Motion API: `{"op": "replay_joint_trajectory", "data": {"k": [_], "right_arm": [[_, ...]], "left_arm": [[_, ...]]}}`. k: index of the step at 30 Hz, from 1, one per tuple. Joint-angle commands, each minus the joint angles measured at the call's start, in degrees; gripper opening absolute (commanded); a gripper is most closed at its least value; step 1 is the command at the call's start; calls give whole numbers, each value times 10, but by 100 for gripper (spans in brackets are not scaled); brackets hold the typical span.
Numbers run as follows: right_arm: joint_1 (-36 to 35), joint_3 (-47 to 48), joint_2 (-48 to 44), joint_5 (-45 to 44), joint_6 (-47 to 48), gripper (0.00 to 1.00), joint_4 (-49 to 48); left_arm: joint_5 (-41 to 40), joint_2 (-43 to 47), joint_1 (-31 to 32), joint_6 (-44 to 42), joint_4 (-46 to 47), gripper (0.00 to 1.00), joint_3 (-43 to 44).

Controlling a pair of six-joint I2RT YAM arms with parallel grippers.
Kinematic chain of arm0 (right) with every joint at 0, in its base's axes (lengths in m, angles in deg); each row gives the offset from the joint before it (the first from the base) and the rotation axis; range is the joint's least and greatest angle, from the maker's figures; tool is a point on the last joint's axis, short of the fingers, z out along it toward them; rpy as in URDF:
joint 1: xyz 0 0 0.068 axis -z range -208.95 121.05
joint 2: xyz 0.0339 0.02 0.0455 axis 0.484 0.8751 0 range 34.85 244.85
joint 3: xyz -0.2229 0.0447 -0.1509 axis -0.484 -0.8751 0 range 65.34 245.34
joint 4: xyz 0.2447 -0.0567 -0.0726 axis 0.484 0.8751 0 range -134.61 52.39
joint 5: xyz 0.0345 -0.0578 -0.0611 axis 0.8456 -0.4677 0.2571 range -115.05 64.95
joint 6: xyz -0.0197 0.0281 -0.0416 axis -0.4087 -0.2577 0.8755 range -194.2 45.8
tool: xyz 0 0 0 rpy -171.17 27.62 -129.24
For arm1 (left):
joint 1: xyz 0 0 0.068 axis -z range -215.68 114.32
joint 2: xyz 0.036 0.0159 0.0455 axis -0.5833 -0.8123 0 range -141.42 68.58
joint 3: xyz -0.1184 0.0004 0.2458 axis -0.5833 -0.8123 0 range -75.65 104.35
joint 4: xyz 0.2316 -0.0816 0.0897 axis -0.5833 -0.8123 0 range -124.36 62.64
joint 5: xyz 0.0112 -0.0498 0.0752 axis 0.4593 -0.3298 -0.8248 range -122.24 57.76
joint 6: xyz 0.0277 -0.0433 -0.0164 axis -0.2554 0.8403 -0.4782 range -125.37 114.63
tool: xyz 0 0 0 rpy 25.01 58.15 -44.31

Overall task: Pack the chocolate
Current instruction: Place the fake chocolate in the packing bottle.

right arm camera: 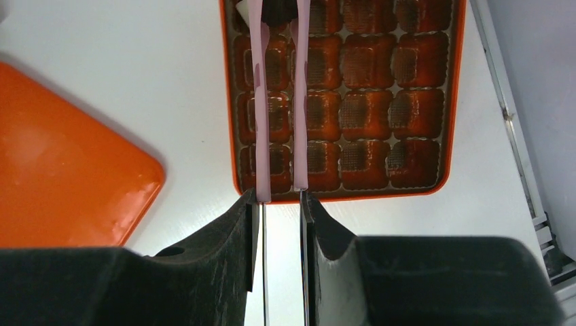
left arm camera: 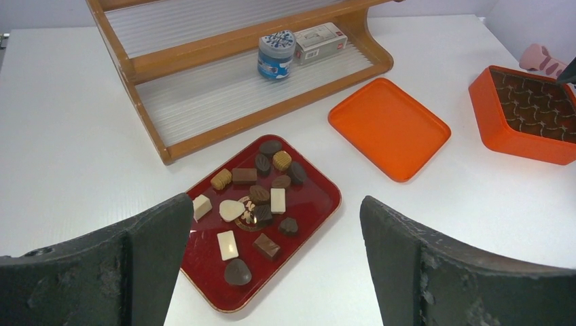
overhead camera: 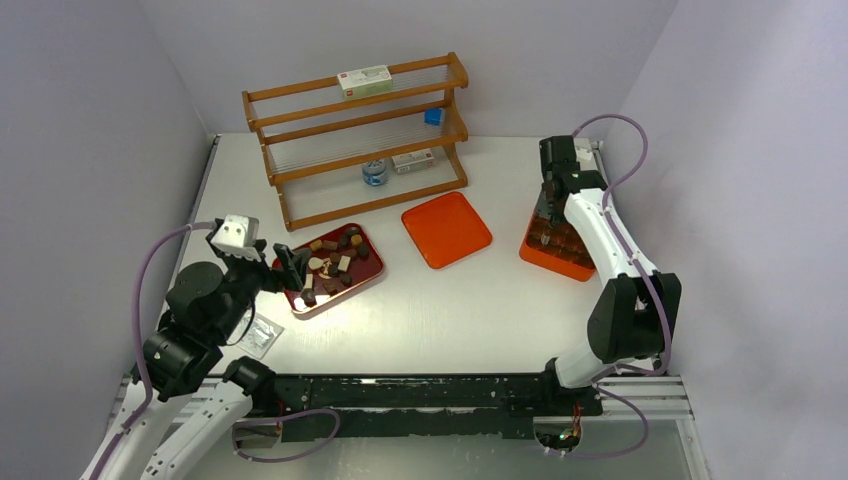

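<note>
Sixteen-odd chocolates (left arm camera: 259,193): likely light, brittle, smudgeable; pinch across flat sides. My right claw (right arm camera: 279,198) clamps pink tongs (right arm camera: 260,102); left claw (left arm camera: 275,204) stands wide.

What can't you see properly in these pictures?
- Right wrist view: the pink tongs run off the top edge, so the dark piece between their tips cannot be named.
- Top view: the right arm hides much of the orange box, so many cells are unseen.
- Top view: print on the white carton is too small to read.
- Left wrist view: the right edge cuts off the orange box.
</note>
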State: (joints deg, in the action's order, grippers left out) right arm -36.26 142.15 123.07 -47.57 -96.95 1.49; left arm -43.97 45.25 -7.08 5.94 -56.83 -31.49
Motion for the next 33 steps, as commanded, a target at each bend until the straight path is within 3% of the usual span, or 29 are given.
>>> {"op": "replay_joint_trajectory", "data": {"k": [1,33], "right_arm": [[26,14,8,15,0,29,-16],[50,-15,26,15,2,40,-33]], "left_arm": [[14,-5,1,-5,10,97,-4],[8,0,0,-4,10,97,-4]]}}
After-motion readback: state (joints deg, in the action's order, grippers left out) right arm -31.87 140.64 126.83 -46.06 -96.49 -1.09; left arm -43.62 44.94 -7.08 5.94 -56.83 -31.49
